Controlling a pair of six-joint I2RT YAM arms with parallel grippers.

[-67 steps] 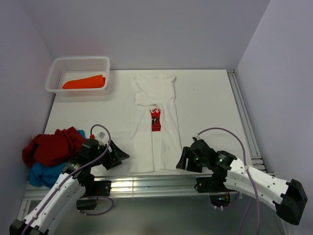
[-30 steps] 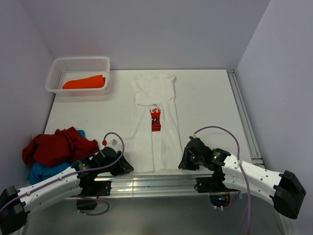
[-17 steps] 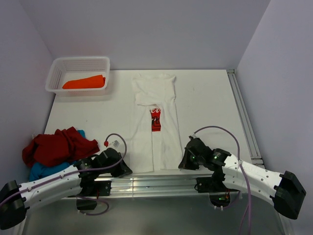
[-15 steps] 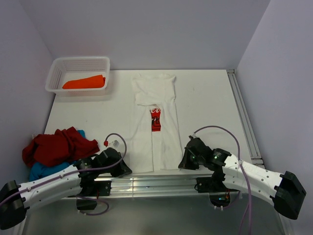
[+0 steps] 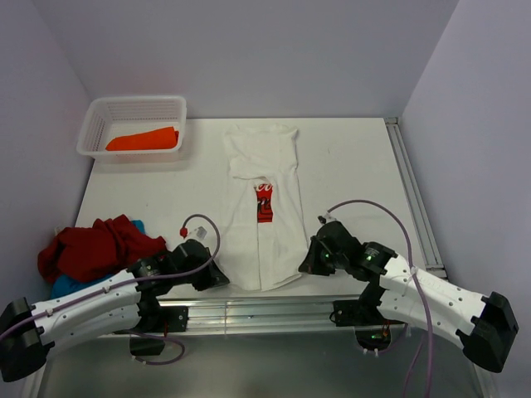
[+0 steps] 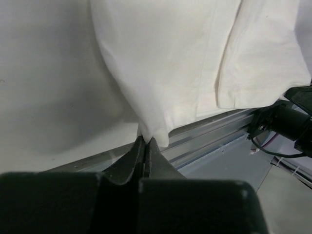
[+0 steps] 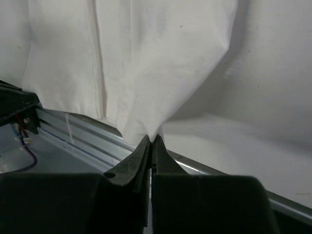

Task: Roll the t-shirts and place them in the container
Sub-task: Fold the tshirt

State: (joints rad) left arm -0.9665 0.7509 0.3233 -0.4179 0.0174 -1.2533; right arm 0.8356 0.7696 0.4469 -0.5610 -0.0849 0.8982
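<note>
at the near edge of the table [image 5: 348,166] my left gripper [image 6: 145,142] is pressed together on the near-left hem corner of the white tee [image 5: 262,157]. my right gripper [image 7: 152,140] pinches the near-right corner the same way. in both wrist views the fingers meet with a fold of white cloth between their tips, and the cloth rises like a tent from the table to each pinch. the tee lies lengthwise down the middle of the table, wider end far from me. its sides are folded in so it makes a narrow strip, and a slice of the red print [image 5: 265,201] shows in the gap between the folded sides. the hem between my two grippers sags in a shallow curve just inside the metal rail [image 5: 249,308]. the red tee [image 5: 91,247] is heaped at the near-left edge, with the blue tee [image 5: 62,287] partly under it and beside my left arm. the orange tee [image 5: 143,139] lies in the basket [image 5: 133,103] at the far-left corner, well apart from the white tee.
</note>
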